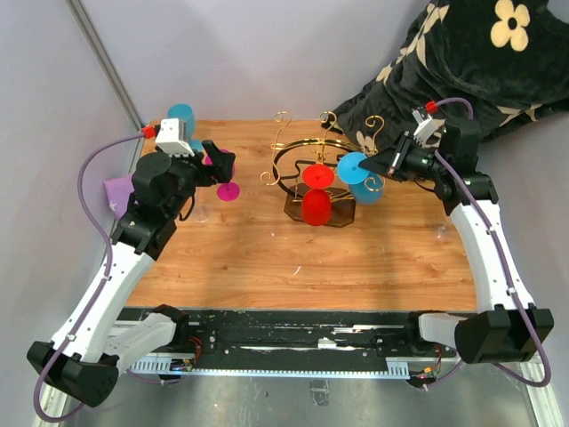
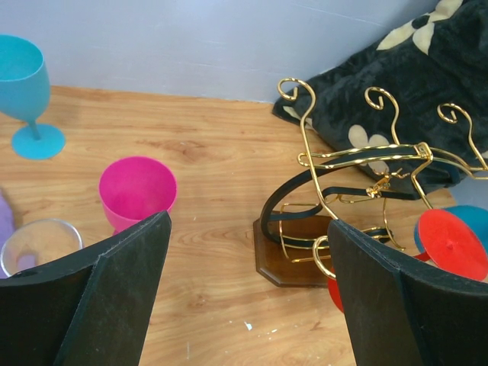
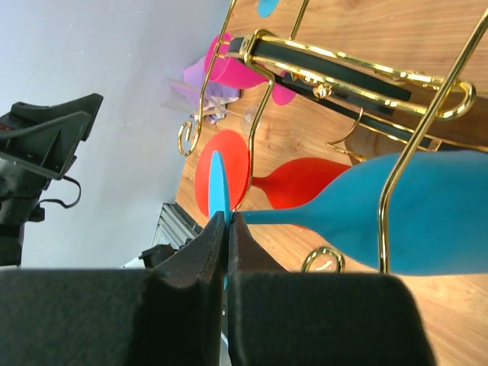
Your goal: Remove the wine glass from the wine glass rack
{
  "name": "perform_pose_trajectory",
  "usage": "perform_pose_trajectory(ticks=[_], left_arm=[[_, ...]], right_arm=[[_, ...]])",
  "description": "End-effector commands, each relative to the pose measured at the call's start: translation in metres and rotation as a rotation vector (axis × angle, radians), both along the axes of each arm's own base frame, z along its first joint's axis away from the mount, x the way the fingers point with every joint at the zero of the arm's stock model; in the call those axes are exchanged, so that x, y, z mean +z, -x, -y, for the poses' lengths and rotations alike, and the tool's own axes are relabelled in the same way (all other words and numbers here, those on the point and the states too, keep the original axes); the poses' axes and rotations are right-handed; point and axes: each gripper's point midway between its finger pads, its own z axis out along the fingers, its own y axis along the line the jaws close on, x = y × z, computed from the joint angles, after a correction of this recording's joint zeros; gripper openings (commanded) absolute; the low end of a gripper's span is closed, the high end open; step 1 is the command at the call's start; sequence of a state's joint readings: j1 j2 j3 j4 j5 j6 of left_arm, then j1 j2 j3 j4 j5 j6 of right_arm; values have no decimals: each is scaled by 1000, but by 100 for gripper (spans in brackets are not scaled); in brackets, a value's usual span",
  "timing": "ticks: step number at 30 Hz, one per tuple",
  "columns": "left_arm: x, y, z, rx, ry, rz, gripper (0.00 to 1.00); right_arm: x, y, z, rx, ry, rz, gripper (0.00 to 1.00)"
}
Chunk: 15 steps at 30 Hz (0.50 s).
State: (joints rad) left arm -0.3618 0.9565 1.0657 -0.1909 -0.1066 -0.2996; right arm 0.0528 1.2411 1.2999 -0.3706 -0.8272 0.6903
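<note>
On the right side of the rack (image 1: 292, 211), the blue wine glass (image 1: 363, 182) is hung in the gold wire, its foot pinched by the right gripper (image 3: 226, 219). The left gripper (image 2: 248, 221) is held wide apart over the table (image 1: 267, 258), near a pink glass (image 2: 137, 189).

You're looking at a gold wire wine glass rack (image 2: 274, 263) on a dark brown base, carrying a sky-blue wine glass (image 3: 427, 213) and a red glass (image 1: 316, 206). Off it stand a magenta glass (image 2: 137, 191) and a teal glass (image 2: 23, 76). Your table (image 1: 267, 258) is orange-brown woodgrain, and the cushion (image 1: 462, 53) is black with cream flowers.
</note>
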Motion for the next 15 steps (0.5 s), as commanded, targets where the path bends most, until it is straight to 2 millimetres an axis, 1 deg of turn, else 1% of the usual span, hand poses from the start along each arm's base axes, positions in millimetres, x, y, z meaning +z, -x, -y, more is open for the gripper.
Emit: perform_pose_trajectory(ticks=[1,4,7,9,11,13,15], left_arm=[[5,8,-2,-8,-3,22,90],[6,10,-2,-10,-1,28,90],[6,11,-1,-16,6,26,90],[7,12,0,-18,14,28,90],[8,12,0,-19,25,29,90],[10,14,1,-25,31,28,90],[11,16,1,-27,33,27,90]], right_arm=[[20,34,0,38,44,72,1],[17,61,-3,92,33,56,1],[11,87,-6,140,42,39,1],[7,101,-8,169,64,42,1],[1,110,-8,195,96,38,1],[-7,120,-10,228,156,31,1],[-25,129,-9,243,299,24,1]])
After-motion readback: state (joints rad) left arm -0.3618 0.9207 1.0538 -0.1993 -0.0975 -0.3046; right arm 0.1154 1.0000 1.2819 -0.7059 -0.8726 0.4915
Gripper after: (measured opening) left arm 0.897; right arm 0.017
